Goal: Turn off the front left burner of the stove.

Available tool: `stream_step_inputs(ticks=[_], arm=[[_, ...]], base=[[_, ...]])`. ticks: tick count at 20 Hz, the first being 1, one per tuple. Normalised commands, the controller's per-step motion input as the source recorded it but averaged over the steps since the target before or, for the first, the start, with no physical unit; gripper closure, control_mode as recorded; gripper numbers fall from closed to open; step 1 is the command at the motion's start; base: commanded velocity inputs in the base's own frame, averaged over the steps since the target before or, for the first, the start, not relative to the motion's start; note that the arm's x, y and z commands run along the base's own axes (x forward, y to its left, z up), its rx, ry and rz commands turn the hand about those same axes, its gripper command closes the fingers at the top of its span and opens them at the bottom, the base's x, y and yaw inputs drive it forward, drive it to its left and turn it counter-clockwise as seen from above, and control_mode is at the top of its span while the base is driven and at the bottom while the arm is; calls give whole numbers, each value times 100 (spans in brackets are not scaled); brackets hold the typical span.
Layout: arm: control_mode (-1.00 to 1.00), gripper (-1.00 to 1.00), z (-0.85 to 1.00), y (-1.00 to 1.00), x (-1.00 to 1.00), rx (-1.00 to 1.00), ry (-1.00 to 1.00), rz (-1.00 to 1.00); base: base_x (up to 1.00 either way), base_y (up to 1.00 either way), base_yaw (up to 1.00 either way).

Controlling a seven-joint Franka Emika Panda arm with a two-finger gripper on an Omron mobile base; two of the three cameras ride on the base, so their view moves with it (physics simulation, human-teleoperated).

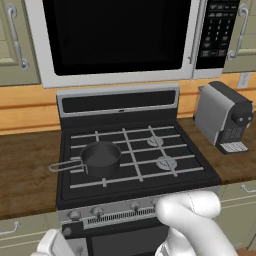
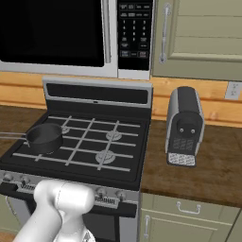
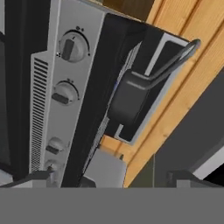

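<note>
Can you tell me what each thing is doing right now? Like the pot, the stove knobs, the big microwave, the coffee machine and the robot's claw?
Pot: upright on the front left burner, handle pointing left.
Knobs: all untouched; their pointer marks are visible up close.
Stove: a bit of blue flame visible under the pot.
Microwave: door shut, window dark.
Coffee machine: upright on the counter, right of the stove.
Claw: near the knob strip, holding nothing; open.
</note>
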Motion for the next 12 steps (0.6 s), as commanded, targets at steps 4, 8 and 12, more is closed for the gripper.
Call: stream_step_inputs(ticks=[4, 8, 12], arm=[[-100, -100, -31, 0, 54, -5, -13, 0], [-100, -100, -23, 0, 66, -1, -11, 0], [-100, -100, -18, 0, 57, 0, -1, 0]], base=[[0, 0, 0], [0, 0, 0], [0, 0, 0]])
